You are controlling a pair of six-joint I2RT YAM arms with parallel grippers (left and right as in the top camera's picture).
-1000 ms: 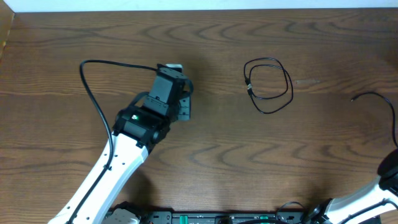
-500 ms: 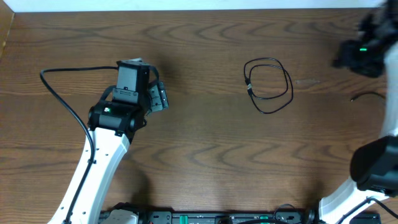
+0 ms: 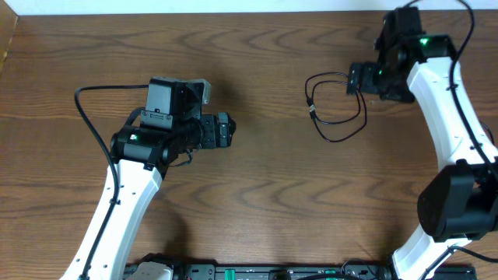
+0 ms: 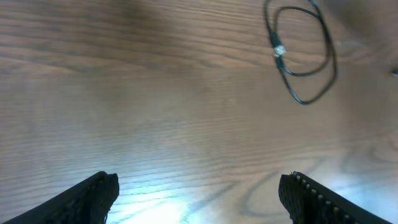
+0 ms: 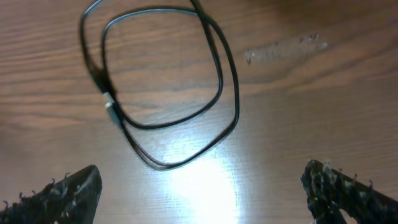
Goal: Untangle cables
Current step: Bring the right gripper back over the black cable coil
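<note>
Cable grip: none; black cable (image 3: 313,110) lies free.
Right gripper (image 5: 202,196): fingers spread wide, empty, over the cable's top-right edge in the overhead view.
Left gripper (image 4: 199,202): fingers spread wide, empty, well left of the cable.
Cable spot: double loop, flat on table (image 3: 257,194), right of centre.

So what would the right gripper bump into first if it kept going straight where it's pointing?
Probably the black cable looped on the table, just ahead of the right gripper; depth is unclear.
</note>
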